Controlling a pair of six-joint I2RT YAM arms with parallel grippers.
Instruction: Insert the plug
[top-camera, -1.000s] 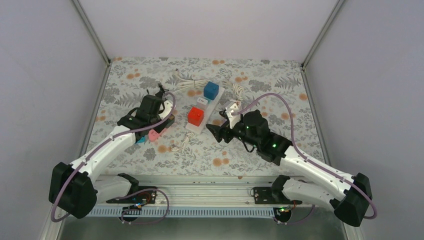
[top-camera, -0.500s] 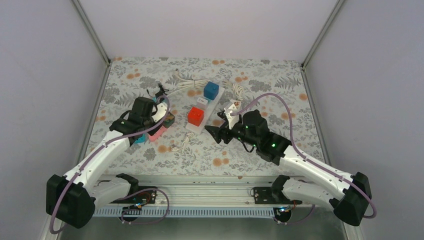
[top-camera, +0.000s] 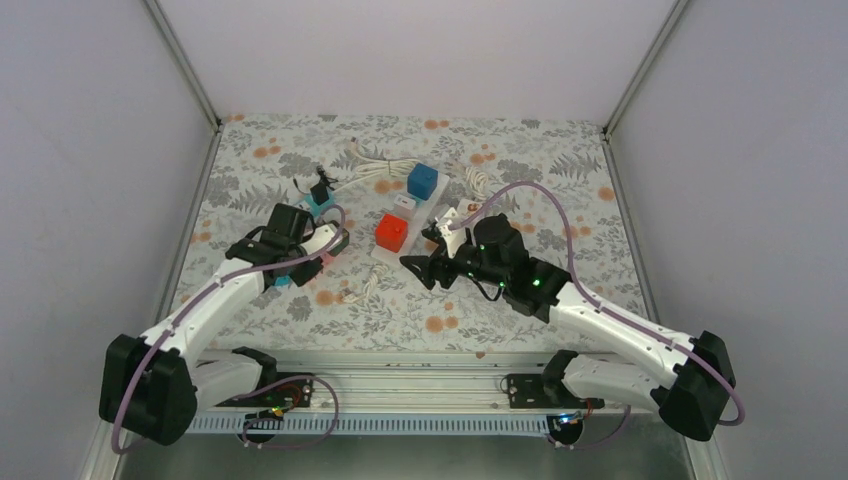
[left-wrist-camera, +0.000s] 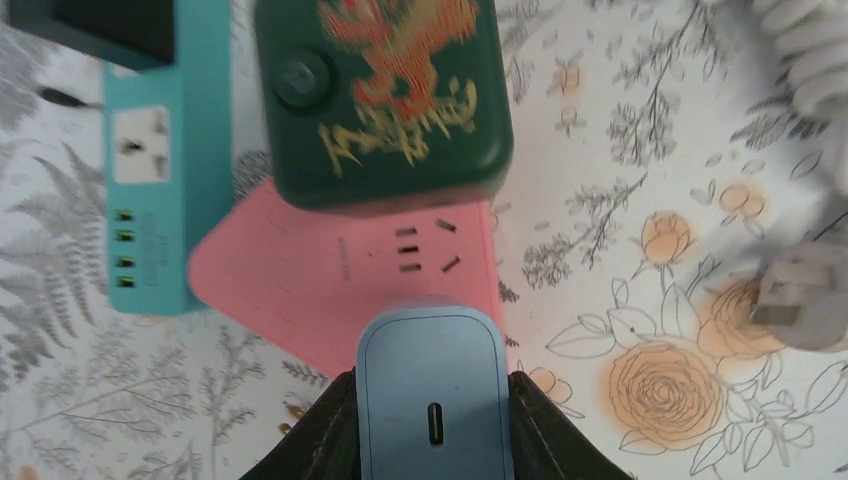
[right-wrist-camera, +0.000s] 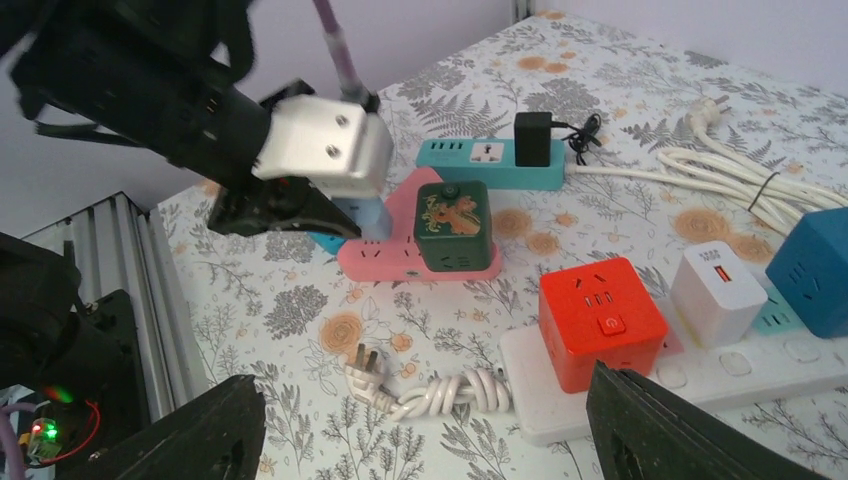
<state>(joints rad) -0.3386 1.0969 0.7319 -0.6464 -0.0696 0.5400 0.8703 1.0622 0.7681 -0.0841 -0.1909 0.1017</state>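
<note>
My left gripper (left-wrist-camera: 435, 420) is shut on a light-blue plug (left-wrist-camera: 435, 395) with a small slot in its back. The plug stands over the near end of a pink power strip (left-wrist-camera: 310, 285), and its prongs are hidden. A dark green cube adapter (left-wrist-camera: 385, 100) sits on the strip's far end. From the right wrist view, the plug (right-wrist-camera: 365, 215) meets the top of the pink strip (right-wrist-camera: 385, 262). My right gripper (right-wrist-camera: 430, 435) is open above a coiled white cord (right-wrist-camera: 450, 392), with nothing between its fingers.
A teal strip (right-wrist-camera: 480, 152) with a black adapter (right-wrist-camera: 535, 135) lies behind the pink one. A white strip (top-camera: 412, 232) carries a red cube (top-camera: 392, 232), a white adapter (top-camera: 403, 203) and a blue cube (top-camera: 423, 180). Loose white cable (top-camera: 375, 160) lies at the back.
My left arm has drawn back toward the near side with the plug and now covers the pink strip. My right gripper has shifted left, toward the red cube's near side.
</note>
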